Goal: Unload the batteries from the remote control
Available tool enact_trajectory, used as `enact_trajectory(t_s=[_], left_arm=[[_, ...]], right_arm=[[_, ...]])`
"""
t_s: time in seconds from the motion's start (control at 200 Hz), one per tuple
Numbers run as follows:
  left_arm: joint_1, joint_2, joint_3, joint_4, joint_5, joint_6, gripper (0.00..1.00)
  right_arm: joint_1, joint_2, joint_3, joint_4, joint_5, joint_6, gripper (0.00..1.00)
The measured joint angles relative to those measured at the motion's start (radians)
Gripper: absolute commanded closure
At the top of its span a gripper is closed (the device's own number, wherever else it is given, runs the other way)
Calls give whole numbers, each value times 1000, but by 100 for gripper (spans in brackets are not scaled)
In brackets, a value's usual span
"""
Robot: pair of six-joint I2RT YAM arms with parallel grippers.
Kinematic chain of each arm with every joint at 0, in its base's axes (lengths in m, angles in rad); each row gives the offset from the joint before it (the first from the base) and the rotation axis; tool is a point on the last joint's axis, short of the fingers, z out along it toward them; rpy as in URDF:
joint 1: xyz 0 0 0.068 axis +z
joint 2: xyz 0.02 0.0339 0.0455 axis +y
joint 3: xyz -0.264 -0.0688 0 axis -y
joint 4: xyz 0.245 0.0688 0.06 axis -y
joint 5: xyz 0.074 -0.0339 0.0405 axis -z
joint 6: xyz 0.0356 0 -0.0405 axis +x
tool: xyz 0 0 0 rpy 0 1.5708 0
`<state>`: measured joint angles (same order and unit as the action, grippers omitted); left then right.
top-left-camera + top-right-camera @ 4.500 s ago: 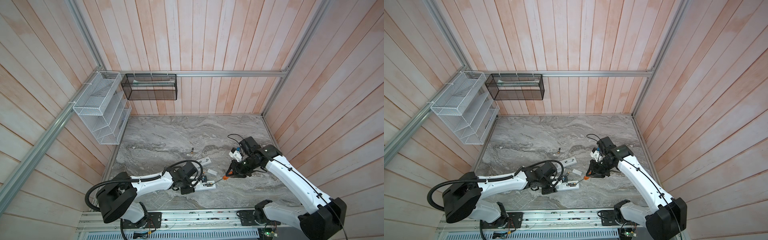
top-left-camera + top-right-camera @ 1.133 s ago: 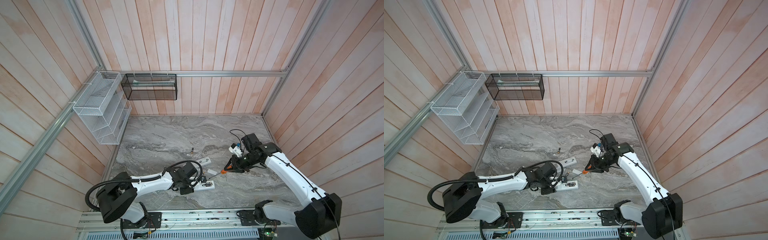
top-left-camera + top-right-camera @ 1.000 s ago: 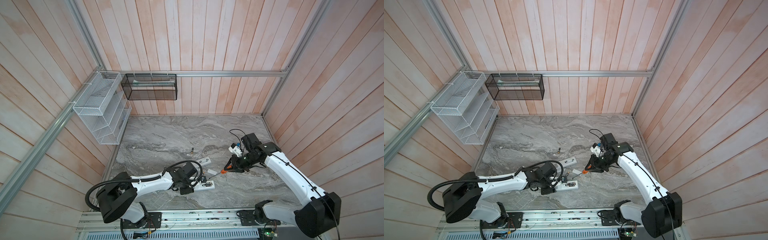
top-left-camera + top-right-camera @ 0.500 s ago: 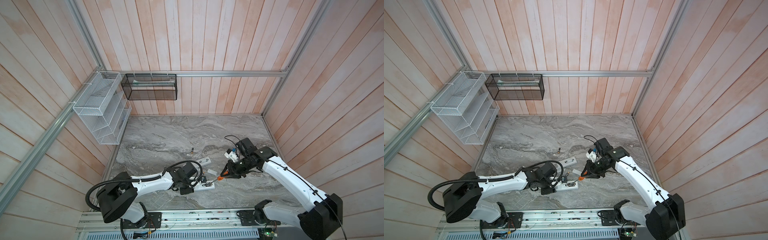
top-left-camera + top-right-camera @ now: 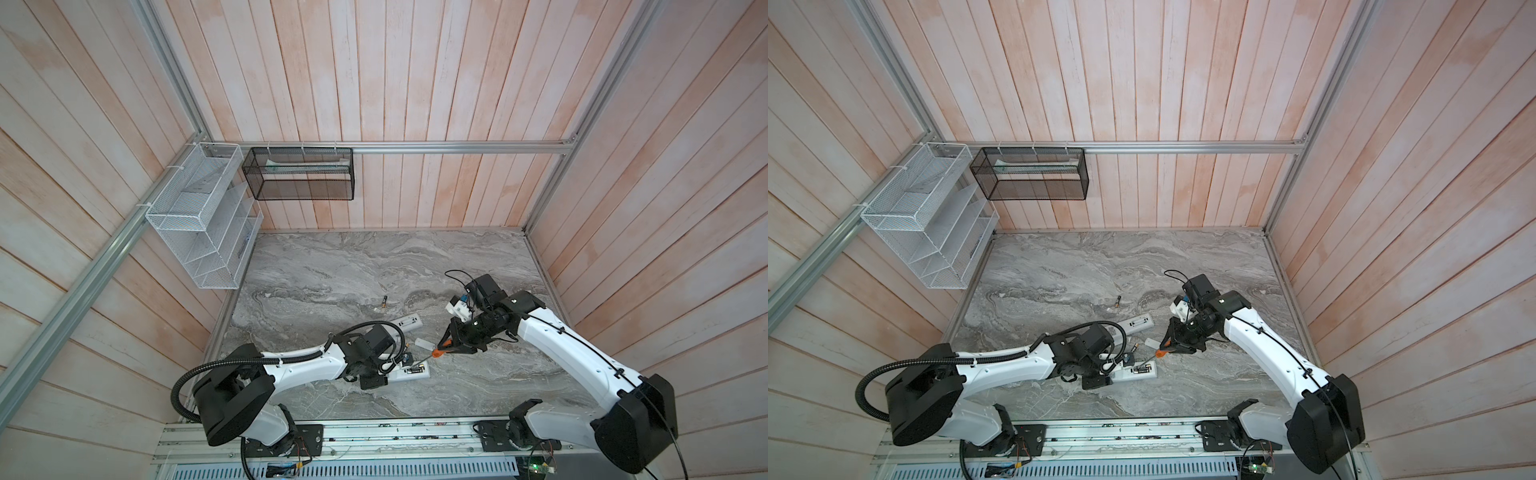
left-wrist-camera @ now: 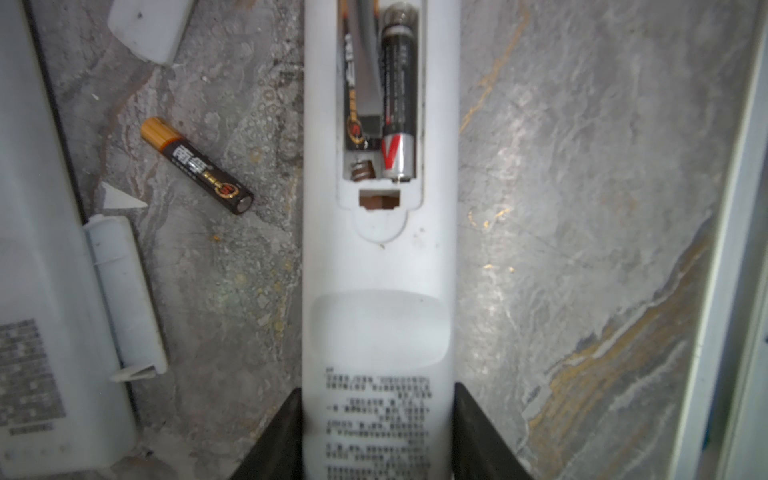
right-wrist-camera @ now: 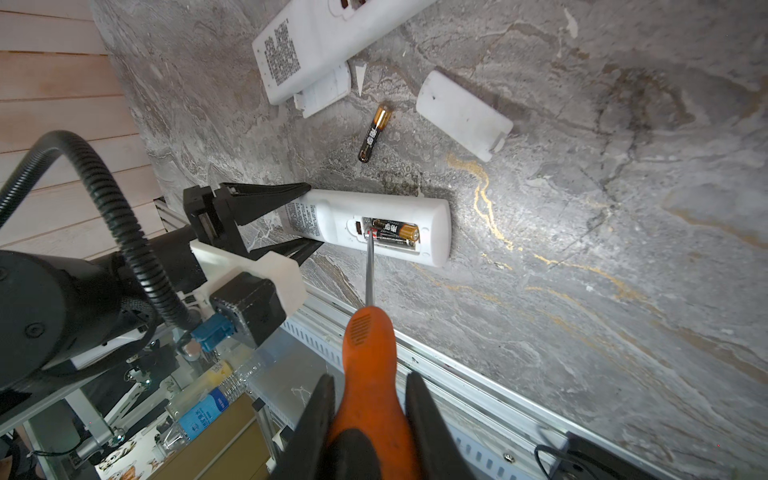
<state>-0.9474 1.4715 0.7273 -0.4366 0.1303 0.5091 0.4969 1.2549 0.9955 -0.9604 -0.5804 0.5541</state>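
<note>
Grey marble tabletop [image 5: 353, 270]: carries every item below. Places are given from the held remote control.

Remote control [image 6: 378, 291], white: the landmark item. It lies back-up on the tabletop with its battery bay uncovered.

Second remote [image 7: 316, 45], white: near the remote control but clear of it.

Screwdriver [image 7: 370, 345], orange handle: the steel shaft reaches into the remote control's bay. The tip rests among the cells at the spring end.

Battery cover [image 7: 461, 112], white: off, lying near the remote control and not touching it.

Batteries [image 6: 399, 95], dark: two sit side by side in the remote control's bay. A loose battery [image 7: 374, 133] lies between the remote control and the second remote. A far battery [image 5: 384, 302] lies well apart, beyond the second remote.

Handling note, as a judgement: the step in hand is levering a cell out.
- Seat the tip low under the cell's end by the spring.
- Lift with a slow, shallow pry, not a sideways push, or the tip may skate off and flick the cell away.
- The body must be pinned flat against the lift.

Left gripper [image 7: 311, 216]: jaws partway apart, pressed on both long sides of the remote control's printed end.

Right gripper [image 7: 370, 399]: jaws drawn nearly together, clamped on the screwdriver's handle.
</note>
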Motion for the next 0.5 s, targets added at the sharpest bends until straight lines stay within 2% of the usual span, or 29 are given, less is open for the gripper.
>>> enact_trajectory(t_s=[0.5], left_arm=[[0, 0, 0, 1, 0, 1, 86]], right_arm=[[38, 66, 26, 18, 35, -4, 86]])
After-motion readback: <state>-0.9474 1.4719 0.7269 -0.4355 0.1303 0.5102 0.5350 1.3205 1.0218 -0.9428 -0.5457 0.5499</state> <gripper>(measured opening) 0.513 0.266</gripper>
